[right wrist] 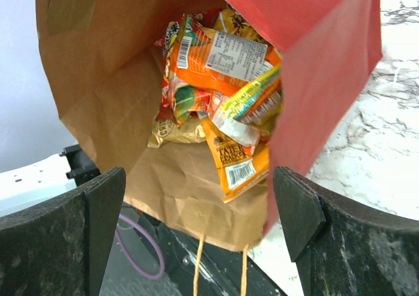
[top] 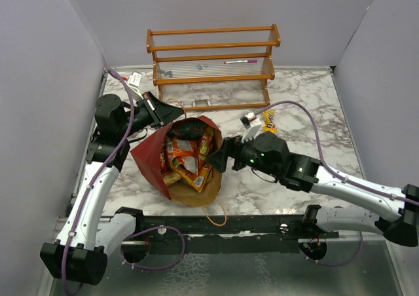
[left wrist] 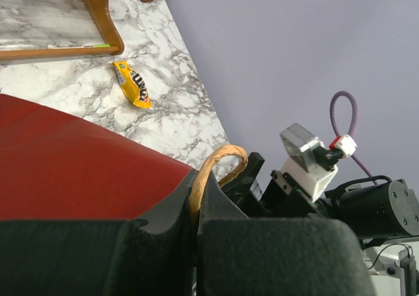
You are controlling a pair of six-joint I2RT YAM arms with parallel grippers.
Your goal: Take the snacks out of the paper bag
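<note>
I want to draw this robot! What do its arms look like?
The left arm and right arm have smooth white tubes joined by chunky black round joints. A thin purple cable runs along each. The left end effector and right end effector are black, with two flat dark fingers.

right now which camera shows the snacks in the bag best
Right wrist: it looks straight into the paper bag, the snacks filling the middle, labels visible. Top external shows them small. Left wrist shows none inside, only the bag's red outside and one yellow packet on the table.
</note>
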